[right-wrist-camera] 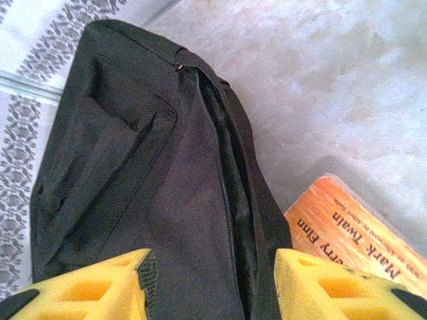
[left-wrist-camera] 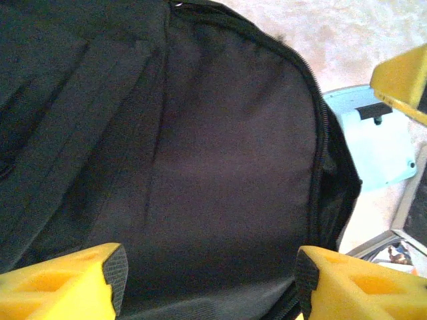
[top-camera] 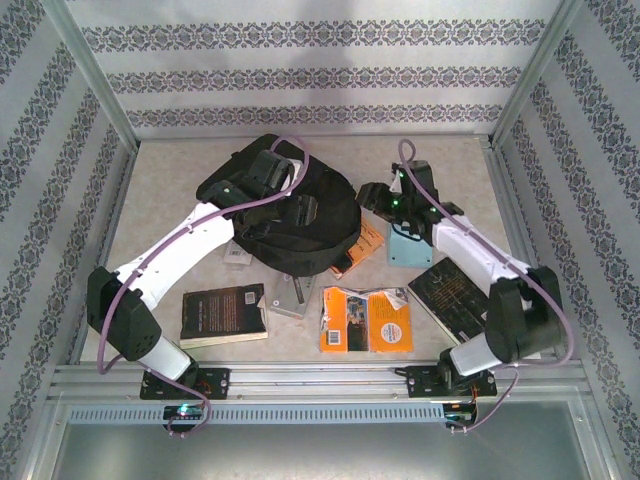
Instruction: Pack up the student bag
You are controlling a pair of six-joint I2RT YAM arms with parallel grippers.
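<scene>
The student bag (top-camera: 290, 215) lies in the middle of the table, a big black fabric pack with a zipper seam (right-wrist-camera: 230, 167) running down its side. My left gripper (top-camera: 270, 165) hovers over the bag's middle. Its yellow fingers (left-wrist-camera: 67, 283) are open, with only black fabric (left-wrist-camera: 220, 167) below them. My right gripper (top-camera: 380, 195) sits at the bag's right edge. It (right-wrist-camera: 213, 280) is open too, straddling the zipper seam with nothing pinched.
An orange Mark Twain book (right-wrist-camera: 353, 240) pokes out beside the bag (top-camera: 362, 245). A light blue case (top-camera: 408, 245) lies under the right arm. Nearer the front lie a dark book (top-camera: 222, 312), an orange book (top-camera: 365, 320), another dark book (top-camera: 450, 290) and a grey item (top-camera: 290, 295).
</scene>
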